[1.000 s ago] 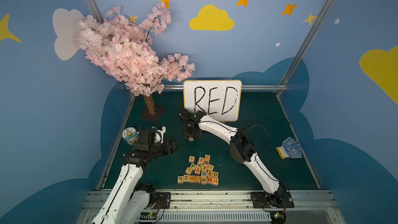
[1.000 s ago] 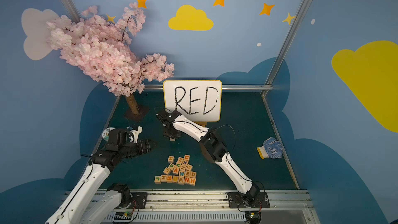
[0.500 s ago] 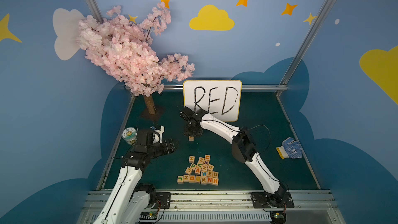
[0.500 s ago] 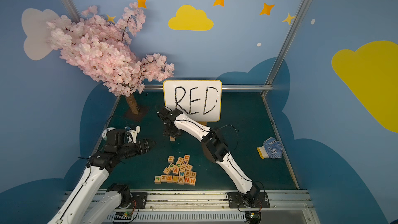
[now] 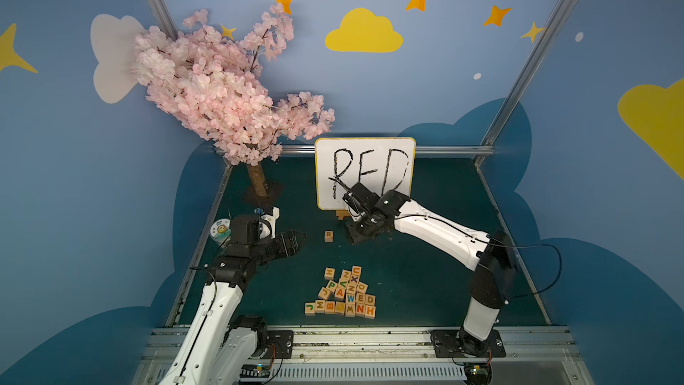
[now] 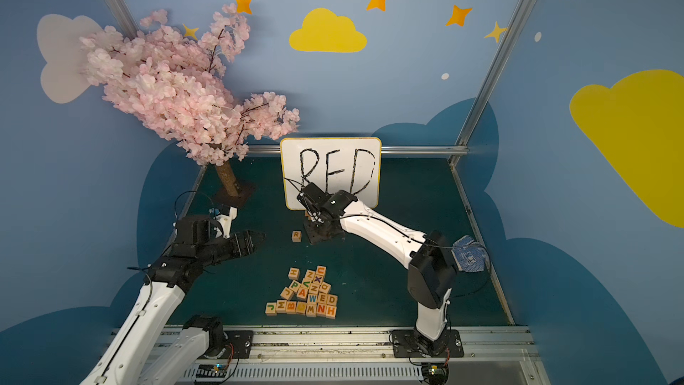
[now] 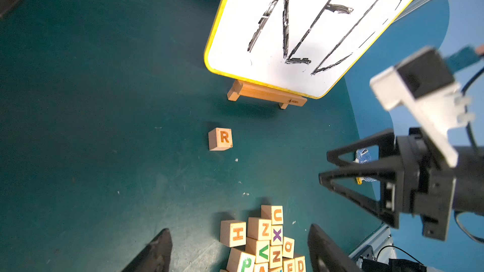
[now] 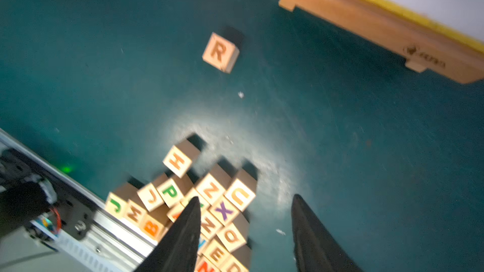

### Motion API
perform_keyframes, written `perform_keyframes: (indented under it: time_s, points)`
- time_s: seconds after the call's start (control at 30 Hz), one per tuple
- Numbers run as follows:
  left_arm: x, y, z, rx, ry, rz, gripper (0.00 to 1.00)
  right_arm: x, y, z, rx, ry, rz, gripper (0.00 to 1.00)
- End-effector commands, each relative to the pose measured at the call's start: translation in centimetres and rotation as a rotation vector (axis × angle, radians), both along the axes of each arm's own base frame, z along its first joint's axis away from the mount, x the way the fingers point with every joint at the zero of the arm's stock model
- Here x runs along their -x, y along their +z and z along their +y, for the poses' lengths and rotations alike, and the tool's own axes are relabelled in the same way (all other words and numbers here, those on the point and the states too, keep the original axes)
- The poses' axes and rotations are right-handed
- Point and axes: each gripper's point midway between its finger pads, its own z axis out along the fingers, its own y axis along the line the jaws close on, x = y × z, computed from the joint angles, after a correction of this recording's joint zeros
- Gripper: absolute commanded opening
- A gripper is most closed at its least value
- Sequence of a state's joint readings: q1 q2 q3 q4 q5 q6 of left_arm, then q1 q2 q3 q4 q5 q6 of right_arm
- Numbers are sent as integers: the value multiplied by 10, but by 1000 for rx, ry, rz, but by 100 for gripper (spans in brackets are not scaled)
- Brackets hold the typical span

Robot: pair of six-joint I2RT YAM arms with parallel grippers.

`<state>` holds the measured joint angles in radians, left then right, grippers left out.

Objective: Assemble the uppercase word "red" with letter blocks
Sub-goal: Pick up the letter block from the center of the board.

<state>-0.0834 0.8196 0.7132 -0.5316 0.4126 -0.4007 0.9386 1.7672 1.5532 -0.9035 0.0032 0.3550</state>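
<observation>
Two arms point(image 5: 436, 231) outstretched, fingers point(image 8: 183, 236) apart, either side of the R block point(image 5: 328, 235).

R block point(image 5: 328, 235) sits alone on table point(image 5: 425, 272), 12 o'clock from block pile point(image 5: 344, 292), well apart from it. Whiteboard point(image 5: 364, 172) on stand point(image 7: 264, 95) is behind R block, toward 1 o'clock. My left claw point(image 5: 301, 238) is at R's 9 o'clock, my right claw point(image 8: 245, 197) near its 3 o'clock, neither touching. Tree point(image 5: 222, 90) is far at 10 o'clock. E block point(image 5: 361, 298) and D block point(image 5: 370, 300) touch on the pile's 4 o'clock side, D at E's 3 o'clock.
</observation>
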Motion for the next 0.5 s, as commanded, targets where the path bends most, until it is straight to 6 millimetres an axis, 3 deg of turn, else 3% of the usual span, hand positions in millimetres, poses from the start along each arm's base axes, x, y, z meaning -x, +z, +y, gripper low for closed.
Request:
perform_keyframes:
  time_s: [0.0, 0.17, 0.33, 0.47]
  points:
    - [-13, 15, -8, -24, -55, -66, 80, 32, -5, -11, -2, 219, -18, 54]
    - [-29, 14, -19, -67, -115, -77, 80, 81, -21, -26, 68, 393, -6, 52]
    - [-31, -2, -20, -70, -117, -48, 80, 109, -39, -25, 136, 502, 0, 50]
    - [-28, -8, -17, -70, -98, -33, 80, 126, -49, -17, 134, 557, 32, 41]
